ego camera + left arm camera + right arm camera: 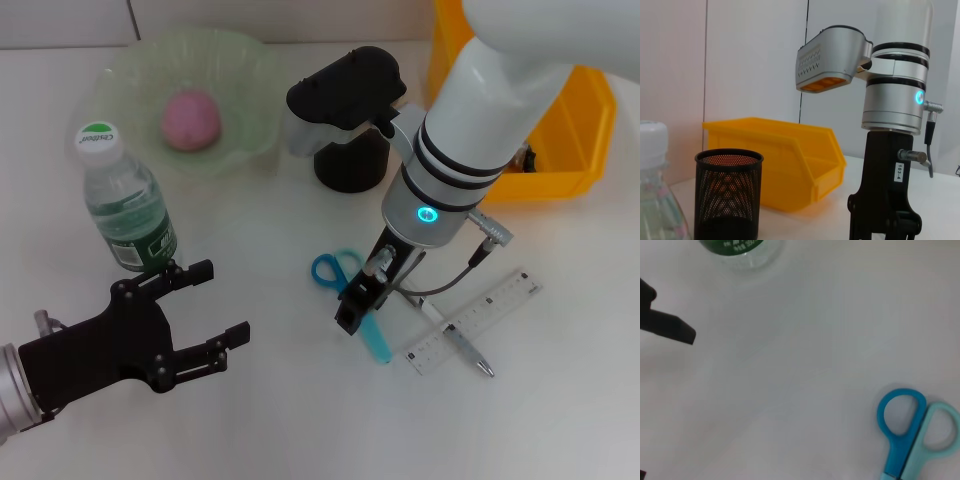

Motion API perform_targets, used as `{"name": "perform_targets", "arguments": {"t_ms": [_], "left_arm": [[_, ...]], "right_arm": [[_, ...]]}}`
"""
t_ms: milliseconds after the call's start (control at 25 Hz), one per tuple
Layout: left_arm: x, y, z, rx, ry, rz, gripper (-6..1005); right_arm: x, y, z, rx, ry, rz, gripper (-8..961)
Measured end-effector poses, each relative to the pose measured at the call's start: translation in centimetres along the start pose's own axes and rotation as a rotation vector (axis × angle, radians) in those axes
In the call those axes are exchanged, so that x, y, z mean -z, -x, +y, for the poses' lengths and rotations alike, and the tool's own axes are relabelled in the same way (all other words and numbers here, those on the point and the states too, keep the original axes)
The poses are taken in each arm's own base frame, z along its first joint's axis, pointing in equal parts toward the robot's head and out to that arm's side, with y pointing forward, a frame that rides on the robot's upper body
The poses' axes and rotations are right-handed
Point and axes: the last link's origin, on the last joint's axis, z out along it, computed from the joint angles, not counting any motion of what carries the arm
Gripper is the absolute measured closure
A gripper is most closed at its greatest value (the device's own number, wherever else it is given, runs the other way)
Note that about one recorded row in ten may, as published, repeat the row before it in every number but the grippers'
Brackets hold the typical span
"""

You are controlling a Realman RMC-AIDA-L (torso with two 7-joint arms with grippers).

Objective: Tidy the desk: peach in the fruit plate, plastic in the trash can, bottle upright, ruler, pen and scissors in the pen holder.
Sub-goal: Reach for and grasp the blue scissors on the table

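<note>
1. The left end effector (205,315) hovers nearest the robot, just short of the bottle (125,197), fingers spread wide and holding nothing. The bottle already stands upright, so this arm looks idle beside a finished job.
2. The right end effector (356,306) hangs low over the scissors (350,290), to the bottle's right. That suits a pick-up for the pen holder, I judge. Whether its fingers are wide or narrow I cannot tell: the arm's own body covers them in the head view, and the right wrist view shows none.
3. The scissors lie flat on the bench (270,420). Their blue handle loops show, and a pale blue end juts out below the end effector, but the middle is covered.
4. The ruler (475,322) and pen (462,345) lie crossed, further right of the bottle than the scissors, untouched.
5. Beyond the bottle, the peach (190,120) sits in the fruit plate (135,70), already sorted.
6. The pen holder (350,160) stands right of the plate, partly behind the wrist camera housing; its inside is hidden.
7. The yellow bin (585,130) lies farthest right, mostly blocked by the arm. No plastic scrap is visible anywhere.
</note>
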Motion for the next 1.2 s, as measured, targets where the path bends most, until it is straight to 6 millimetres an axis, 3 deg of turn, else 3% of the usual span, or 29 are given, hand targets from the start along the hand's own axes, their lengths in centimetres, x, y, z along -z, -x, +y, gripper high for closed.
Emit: {"name": "perform_targets", "arguments": {"t_ms": [1200], "left_arm": [[-0.15, 0.23, 0.16, -0.002, 0.007, -0.007, 167]], "right_arm": [[-0.39, -0.46, -0.67, -0.042, 0.007, 0.004, 541]]}}
